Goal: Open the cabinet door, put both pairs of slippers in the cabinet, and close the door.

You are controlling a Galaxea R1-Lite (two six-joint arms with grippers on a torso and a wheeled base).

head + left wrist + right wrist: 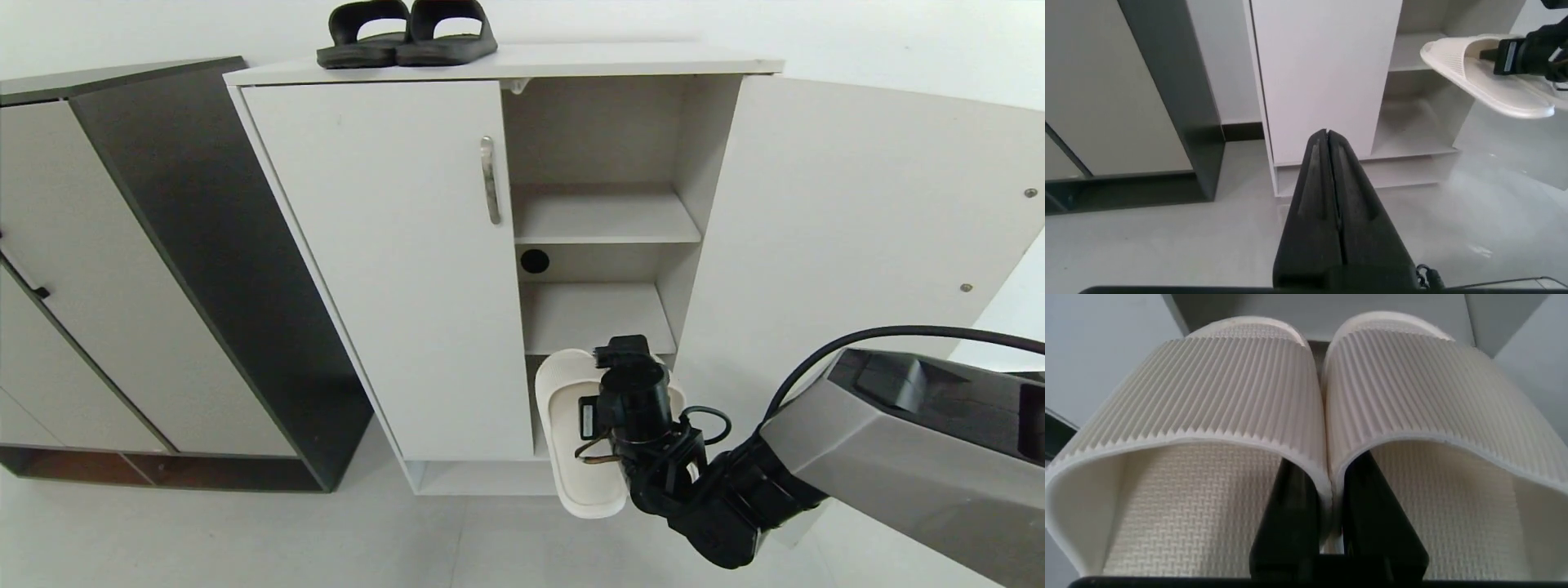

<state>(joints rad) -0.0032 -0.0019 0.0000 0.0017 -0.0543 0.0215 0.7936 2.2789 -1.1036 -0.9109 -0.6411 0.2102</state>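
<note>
The pale slippers (565, 425) are held as a pair, adjoining straps pinched between the right gripper's (1327, 518) narrowed fingers, just before the cabinet's (612, 59) open right bay near the lower shelf (596, 314). The toes could be caught on the shelf edge and the pair levered from that slim pinch. The black slippers (408, 37) are seated on the cabinet top; the left gripper (1327, 151) is closed on nothing.

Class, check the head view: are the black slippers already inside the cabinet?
No: the black slippers lie side by side on the cabinet top, not on any shelf inside.
</note>
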